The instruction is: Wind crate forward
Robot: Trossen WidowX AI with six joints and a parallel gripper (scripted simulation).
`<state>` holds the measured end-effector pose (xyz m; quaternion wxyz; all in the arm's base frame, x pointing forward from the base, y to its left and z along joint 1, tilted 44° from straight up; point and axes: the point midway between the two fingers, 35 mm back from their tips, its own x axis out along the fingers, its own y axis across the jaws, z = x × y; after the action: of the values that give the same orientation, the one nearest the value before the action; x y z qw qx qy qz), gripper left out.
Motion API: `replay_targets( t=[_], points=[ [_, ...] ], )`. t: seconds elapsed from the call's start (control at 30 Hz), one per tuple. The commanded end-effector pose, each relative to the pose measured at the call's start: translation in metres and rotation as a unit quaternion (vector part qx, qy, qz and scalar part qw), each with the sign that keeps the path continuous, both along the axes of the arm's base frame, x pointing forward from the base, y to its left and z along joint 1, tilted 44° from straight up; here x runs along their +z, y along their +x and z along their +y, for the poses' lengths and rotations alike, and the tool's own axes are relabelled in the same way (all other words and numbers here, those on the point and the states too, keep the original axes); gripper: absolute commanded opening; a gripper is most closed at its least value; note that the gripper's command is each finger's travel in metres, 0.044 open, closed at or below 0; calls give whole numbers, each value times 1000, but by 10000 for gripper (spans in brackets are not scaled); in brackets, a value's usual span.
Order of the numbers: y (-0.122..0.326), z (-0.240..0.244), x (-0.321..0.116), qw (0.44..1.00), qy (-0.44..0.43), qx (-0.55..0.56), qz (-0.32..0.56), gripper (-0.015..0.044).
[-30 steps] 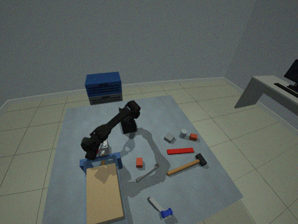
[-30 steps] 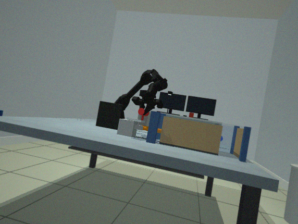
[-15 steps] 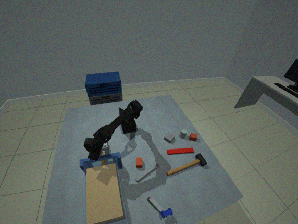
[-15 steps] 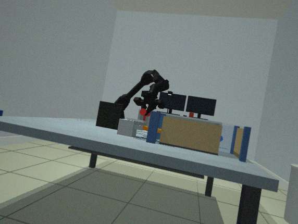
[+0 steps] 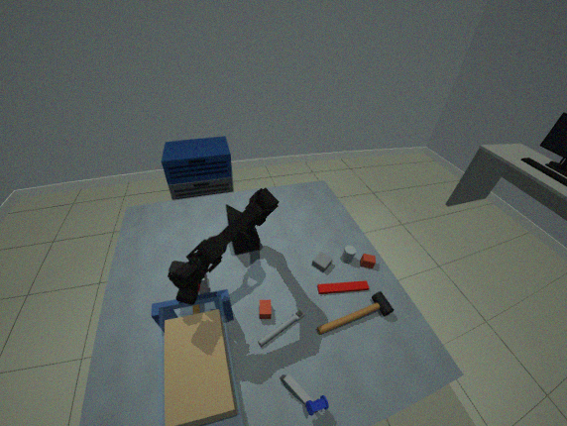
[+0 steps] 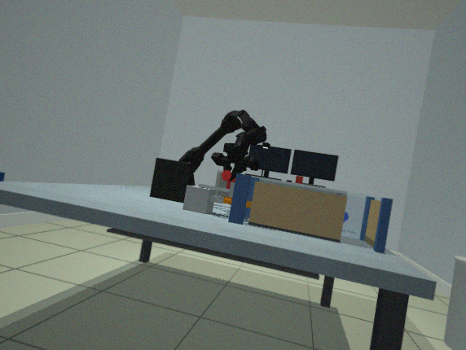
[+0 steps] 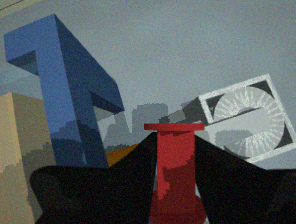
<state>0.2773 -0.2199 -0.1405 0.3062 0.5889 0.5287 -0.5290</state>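
Observation:
My gripper [image 7: 170, 137] [image 6: 231, 175] is shut on the red knob [image 7: 176, 162] [image 6: 226, 176] of the winch handle. The grey handle arm [image 7: 235, 122] runs from the knob over the top of the pale winch [image 7: 281, 142] [image 6: 198, 199]; its square key is hidden. The tan crate [image 5: 195, 367] [image 6: 297, 209] sits flat in the cubby, behind the blue frame [image 5: 229, 309] [image 6: 239, 199] [image 7: 57, 85]. The top view shows a narrow gap between the crate's front and that frame. The orange strap [image 5: 196, 308] [image 6: 227, 200] comes out towards the winch.
Right of the cubby lie a red-orange block [image 5: 265, 309], a grey wrench-like tool [image 5: 280, 329], a mallet [image 5: 349, 318] and a red bar [image 5: 343, 287]. A blue-knobbed tool [image 5: 317, 404] lies near the front. A grey block [image 5: 322, 262] and grey cylinder [image 5: 349, 254] stand farther back.

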Motion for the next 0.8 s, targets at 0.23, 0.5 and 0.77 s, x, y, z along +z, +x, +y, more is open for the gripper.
replay_targets(
  t=[0.23,0.5,0.77],
  points=[
    [-1,21,13,1000,13,3,0,0],
    [-5,29,21,1000,13,3,1,0],
    [-9,37,27,1000,13,3,1,0]
  ],
)
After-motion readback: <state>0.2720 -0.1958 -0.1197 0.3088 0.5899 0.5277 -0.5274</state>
